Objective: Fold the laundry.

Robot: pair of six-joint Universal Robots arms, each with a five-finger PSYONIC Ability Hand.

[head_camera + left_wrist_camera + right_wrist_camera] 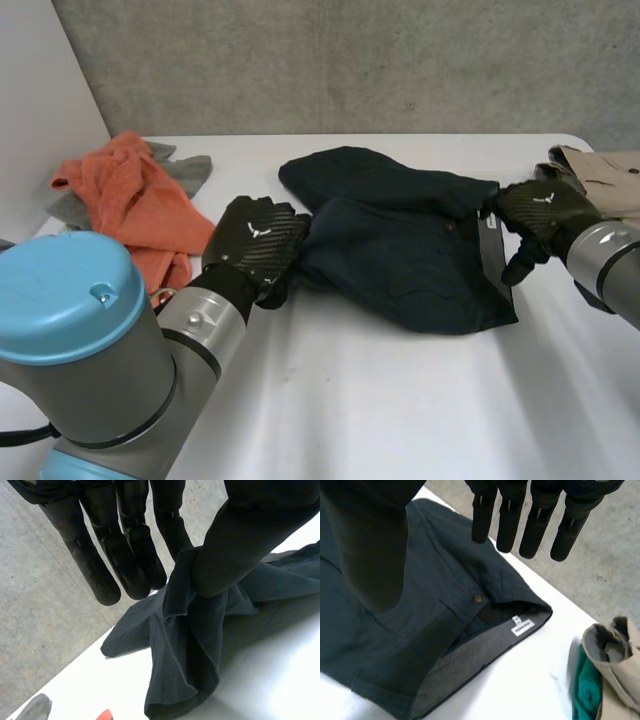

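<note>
One wide strip of bare white counter (400, 410) nearest, free for moving. Next back, left robot hand (255, 240) at the left edge of the dark navy trousers (410, 255), a raised fold of that edge pinched between thumb and straight fingers (127, 560). Trousers spread mid-counter, waistband edge turned to the right, with grey lining, white label (522, 626) and brown button (478, 598) showing. Right robot hand (540, 212) at the waistband's far corner, fingers straight and spread, gripping nothing. Orange cloth (140, 205) over a grey cloth (190, 170), heaped near the counter's left edge beside the left arm. Beige garment (605, 170) at the right edge, green cloth (587, 692) just beside it. Open counter behind the trousers up to the far edge; concrete wall (350, 60) beyond.
</note>
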